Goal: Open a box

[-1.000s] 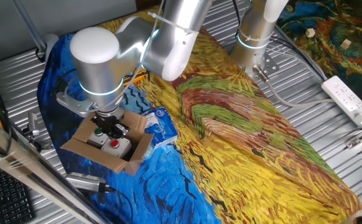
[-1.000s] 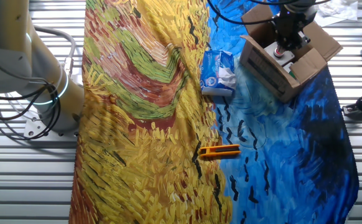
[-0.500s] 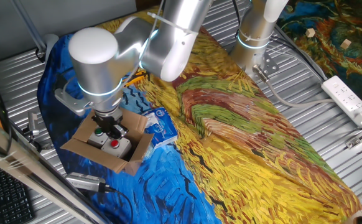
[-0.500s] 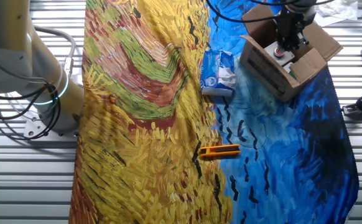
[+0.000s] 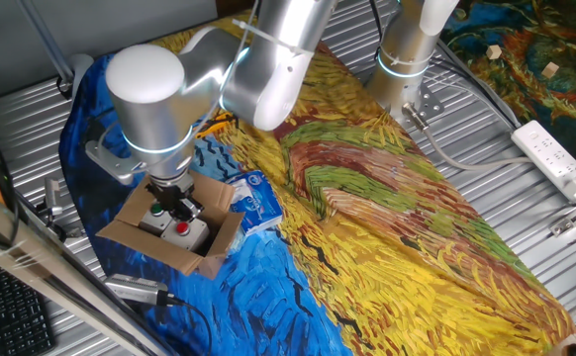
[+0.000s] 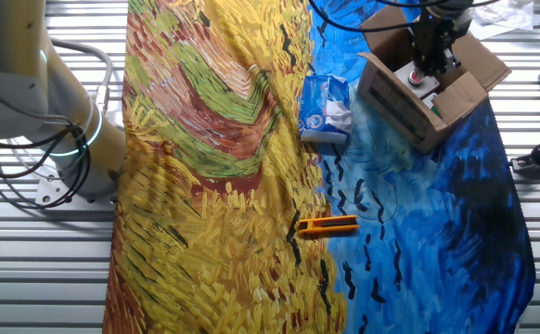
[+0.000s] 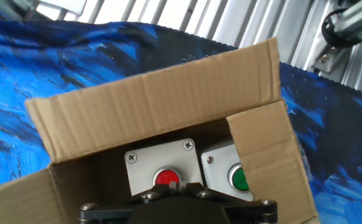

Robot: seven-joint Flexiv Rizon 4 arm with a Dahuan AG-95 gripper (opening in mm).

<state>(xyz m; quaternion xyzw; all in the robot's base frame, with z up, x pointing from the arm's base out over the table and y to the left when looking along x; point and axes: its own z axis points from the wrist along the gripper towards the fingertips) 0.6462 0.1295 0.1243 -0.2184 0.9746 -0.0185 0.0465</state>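
The brown cardboard box (image 5: pixel 191 247) stands at the blue end of the painted cloth with its flaps folded out. It also shows in the other fixed view (image 6: pixel 417 100) and fills the hand view (image 7: pixel 162 102). Inside lie white units with a red button (image 7: pixel 167 178) and a green button (image 7: pixel 239 178). My gripper (image 5: pixel 176 206) hangs over the open top, also seen in the other fixed view (image 6: pixel 430 63). In the hand view its black fingertips (image 7: pixel 171 185) sit together just above the red button, holding nothing.
A blue-and-white soft packet (image 5: pixel 258 203) lies against the box's side, also in the other fixed view (image 6: pixel 326 107). An orange tool (image 6: pixel 327 225) lies on the cloth. A grey cylinder tool (image 5: pixel 135 289) lies by the box. A power strip (image 5: pixel 555 158) sits far right.
My gripper has stayed in place over the box. The box, its flaps and the packet have not moved.
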